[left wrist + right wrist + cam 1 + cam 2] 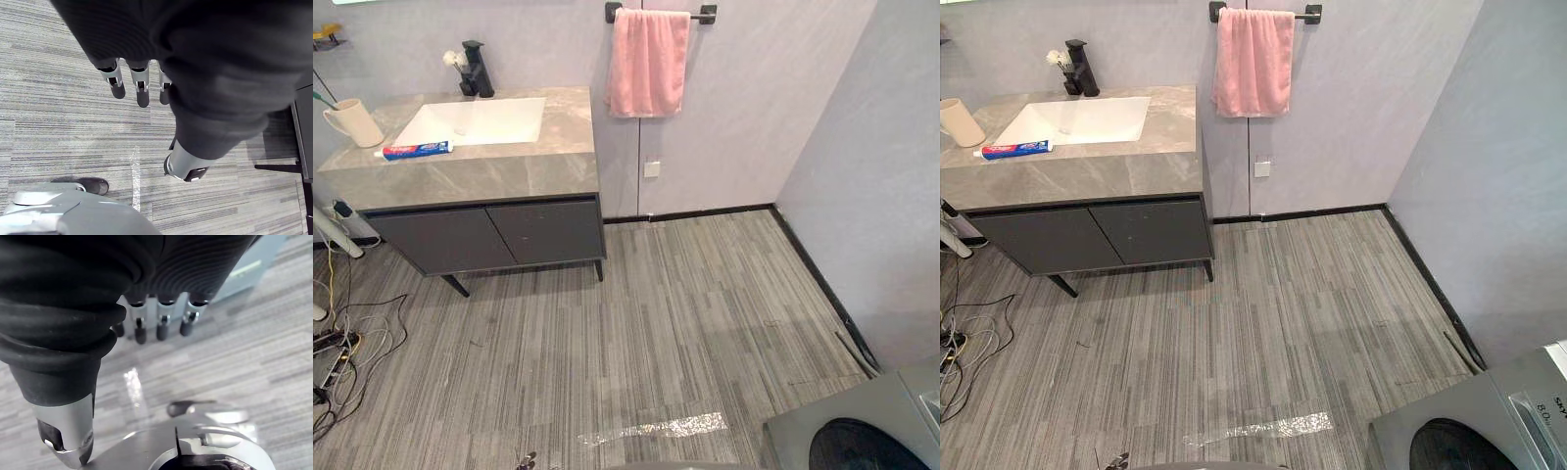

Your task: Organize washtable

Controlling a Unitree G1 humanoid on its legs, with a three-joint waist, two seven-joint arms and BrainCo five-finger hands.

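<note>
The washtable [509, 176] stands at the far left against the wall, with a grey stone top over dark cabinet doors. A white sink [475, 120] is set into it, and a black faucet [476, 69] stands behind with a small white flower beside it. A toothpaste tube [416, 150] lies flat on the top, in front of the sink. At the top's left end a cream cup [354, 122] holds a toothbrush. My left hand [142, 93] and right hand [161, 327] hang over the floor, both open with relaxed fingers and holding nothing.
A pink towel [647, 62] hangs on a black rail to the right of the washtable. A grey washing machine [862, 431] sits at the lower right. Loose cables [352, 343] lie on the floor left of the cabinet. Striped grey flooring [685, 323] lies between me and the washtable.
</note>
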